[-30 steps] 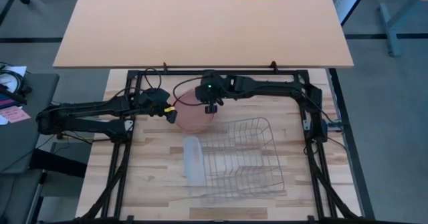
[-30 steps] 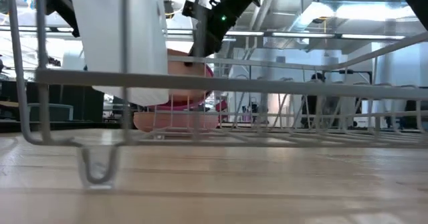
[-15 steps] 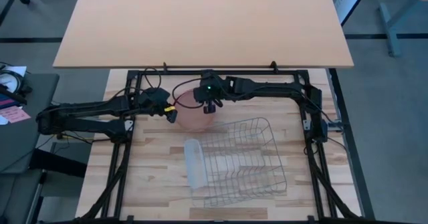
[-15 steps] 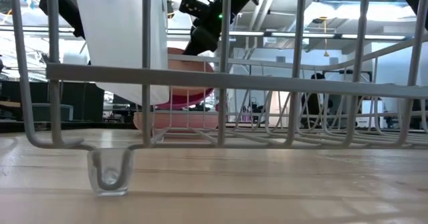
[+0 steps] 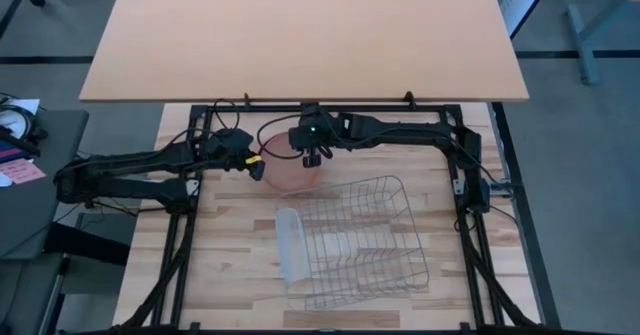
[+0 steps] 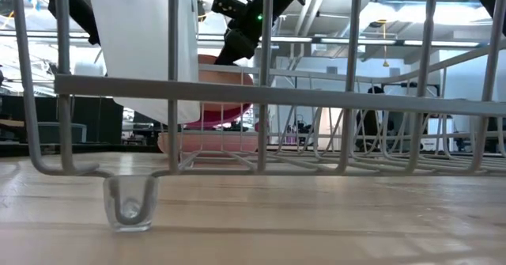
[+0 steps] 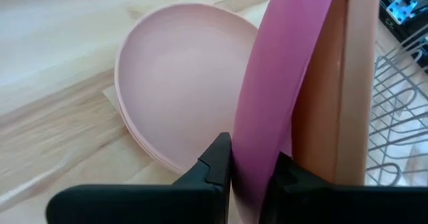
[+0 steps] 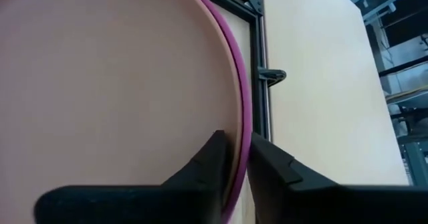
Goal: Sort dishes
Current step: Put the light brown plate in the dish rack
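Two plates stand on edge, face to face, between my grippers: a magenta plate (image 7: 287,63) and an orange-tan plate (image 8: 114,83). They hang tilted over a stack of pale pink plates (image 7: 177,93) that lies flat on the table. My left gripper (image 7: 251,160) is shut on the magenta plate from the table's left. My right gripper (image 8: 242,144) is still slightly open at the orange-tan plate's rim from the far right. From above, both grippers (image 5: 257,167) (image 5: 313,159) flank the plates (image 5: 290,170). My left gripper pinches the magenta plate's rim (image 7: 257,140) between its two fingers, coming slanting down from the table's left. The plate stands on edge; the orange-tan plate (image 7: 341,83) lies against its other face, outside the fingers. My right gripper, not yet shut, straddles the orange-tan plate's rim (image 8: 234,134), one finger (image 8: 210,157) on its broad face. The magenta rim (image 8: 249,110) runs just behind it. Whether that rim is also between the fingers I cannot tell.
A silver wire rack (image 5: 365,240) fills the table's middle right, near the plates, with a translucent white tray (image 5: 290,240) at its left side. In the low view the rack's wires (image 6: 261,95) and the tray (image 6: 146,51) stand in front of the plates.
The held pair of plates has kept about the same tilt between the two grippers, so it shows as a disc of about the same size from above. The wire rack has shifted a little toward the near edge; its wires now stand closer in the low view.
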`<action>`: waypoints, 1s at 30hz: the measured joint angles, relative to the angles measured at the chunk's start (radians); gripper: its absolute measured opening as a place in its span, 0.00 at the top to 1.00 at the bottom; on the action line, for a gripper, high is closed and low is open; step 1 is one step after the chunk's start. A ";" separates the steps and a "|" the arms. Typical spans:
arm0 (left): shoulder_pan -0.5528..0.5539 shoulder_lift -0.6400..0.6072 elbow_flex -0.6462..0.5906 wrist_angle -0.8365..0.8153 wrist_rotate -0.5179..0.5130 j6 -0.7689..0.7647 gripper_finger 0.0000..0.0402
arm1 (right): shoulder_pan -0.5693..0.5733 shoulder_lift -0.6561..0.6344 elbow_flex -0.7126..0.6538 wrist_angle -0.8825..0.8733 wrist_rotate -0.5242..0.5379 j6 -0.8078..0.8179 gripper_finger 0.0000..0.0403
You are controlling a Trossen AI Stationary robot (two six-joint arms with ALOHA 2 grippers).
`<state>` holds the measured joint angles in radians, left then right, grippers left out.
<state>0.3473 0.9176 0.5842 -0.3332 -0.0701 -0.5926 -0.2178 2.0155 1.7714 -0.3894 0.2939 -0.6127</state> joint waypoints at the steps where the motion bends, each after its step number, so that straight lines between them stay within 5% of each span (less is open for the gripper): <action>1: 0.000 0.000 0.000 0.000 0.006 -0.001 0.94 | 0.000 0.000 0.000 -0.002 0.000 0.002 0.82; 14: 0.000 0.000 0.000 0.008 0.016 0.006 0.94 | 0.063 0.002 0.000 0.098 0.161 -0.179 0.64; 22: 0.000 0.000 0.000 0.008 0.015 0.006 0.94 | 0.064 0.002 0.000 0.087 0.158 -0.182 0.67; 30: 0.001 0.000 0.000 0.012 0.009 0.007 0.94 | 0.054 0.002 0.000 0.133 0.148 -0.185 0.79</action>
<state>0.3481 0.9180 0.5842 -0.3209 -0.0616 -0.5856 -0.1636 2.0178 1.7714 -0.2559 0.4422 -0.7978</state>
